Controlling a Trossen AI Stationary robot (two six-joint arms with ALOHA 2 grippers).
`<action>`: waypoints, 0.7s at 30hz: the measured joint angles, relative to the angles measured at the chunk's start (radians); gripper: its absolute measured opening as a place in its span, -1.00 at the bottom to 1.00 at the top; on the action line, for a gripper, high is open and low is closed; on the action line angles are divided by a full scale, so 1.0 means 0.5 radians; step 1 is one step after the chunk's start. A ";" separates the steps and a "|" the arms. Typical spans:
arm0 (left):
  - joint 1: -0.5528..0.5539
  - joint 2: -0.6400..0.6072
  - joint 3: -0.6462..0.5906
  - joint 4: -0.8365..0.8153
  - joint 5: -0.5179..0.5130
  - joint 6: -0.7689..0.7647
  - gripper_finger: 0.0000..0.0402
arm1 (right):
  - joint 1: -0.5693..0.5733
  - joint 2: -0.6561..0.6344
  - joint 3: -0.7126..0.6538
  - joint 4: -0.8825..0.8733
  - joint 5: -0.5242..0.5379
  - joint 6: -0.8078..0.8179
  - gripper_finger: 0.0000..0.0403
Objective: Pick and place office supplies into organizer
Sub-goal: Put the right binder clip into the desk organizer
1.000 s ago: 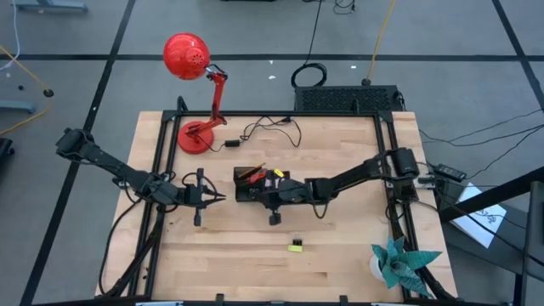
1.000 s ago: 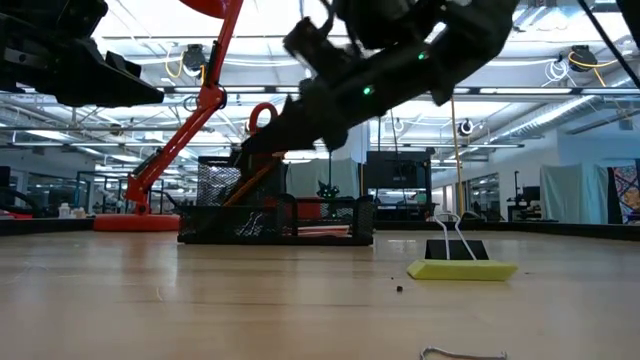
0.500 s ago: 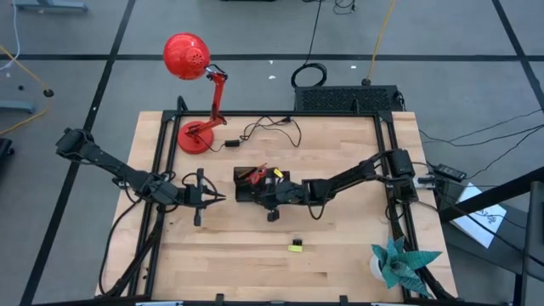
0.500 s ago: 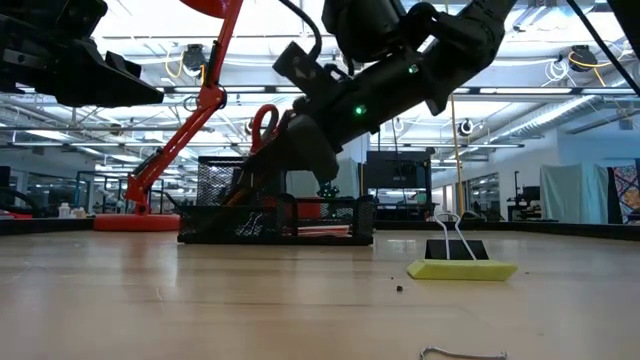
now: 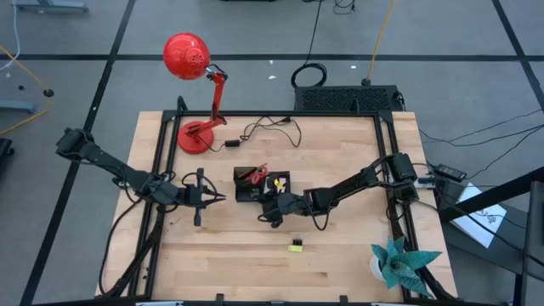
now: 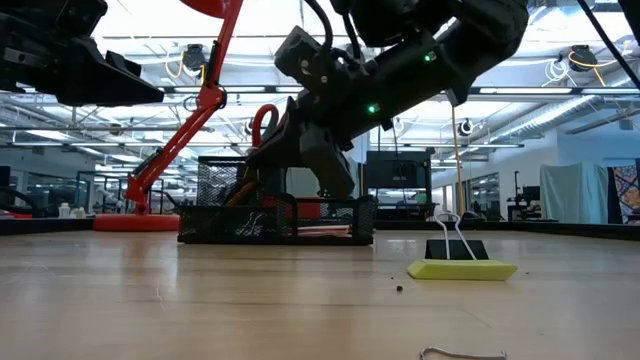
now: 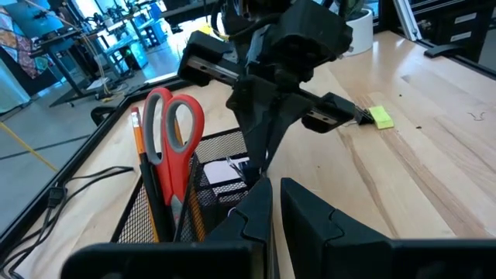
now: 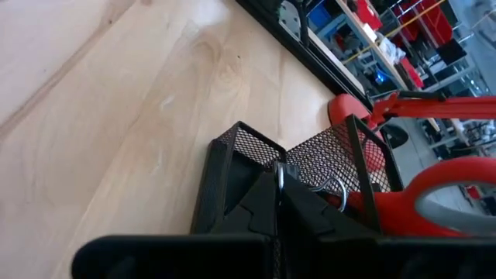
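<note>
At table centre the mesh organizer (image 5: 255, 184) already holds red-handled scissors (image 7: 172, 138) and pencils; the yellow-green piece (image 5: 295, 246) at five o'clock remains, right gripper (image 5: 270, 206) pressed together on a small metal clip

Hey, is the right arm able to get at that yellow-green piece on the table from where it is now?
Probably yes: the right gripper hangs by the organizer, and only bare table lies between it and the yellow-green piece.

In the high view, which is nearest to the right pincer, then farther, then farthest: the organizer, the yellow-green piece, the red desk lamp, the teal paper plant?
1. organizer: just beyond the right pincer, toward the table's far edge.
2. yellow-green piece: toward the near edge, slightly to the right.
3. red desk lamp, then teal paper plant: both far, at opposite corners, the lamp nearer.
</note>
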 joint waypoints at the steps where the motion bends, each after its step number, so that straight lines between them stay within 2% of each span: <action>1: 0.000 -0.001 0.000 0.002 0.000 0.000 -0.81 | 0.001 0.001 -0.006 0.012 0.000 -0.011 -1.00; 5: 0.000 0.000 0.000 0.004 0.000 0.000 -0.81 | -0.001 0.018 -0.020 0.073 0.000 -0.049 -1.00; 10: 0.000 0.000 0.000 0.005 -0.001 0.002 -0.81 | 0.002 0.186 -0.014 0.269 -0.009 -0.268 -1.00; 14: 0.000 -0.001 0.000 0.002 -0.001 0.001 -0.81 | 0.013 0.298 0.012 0.472 0.199 -0.383 -1.00; 16: 0.000 0.000 0.000 -0.006 -0.001 0.002 -0.81 | 0.012 0.315 0.014 0.555 0.202 -0.388 -1.00; 21: 0.002 -0.001 0.000 -0.018 -0.001 0.002 -0.81 | 0.011 0.316 0.036 0.488 0.202 -0.344 -1.00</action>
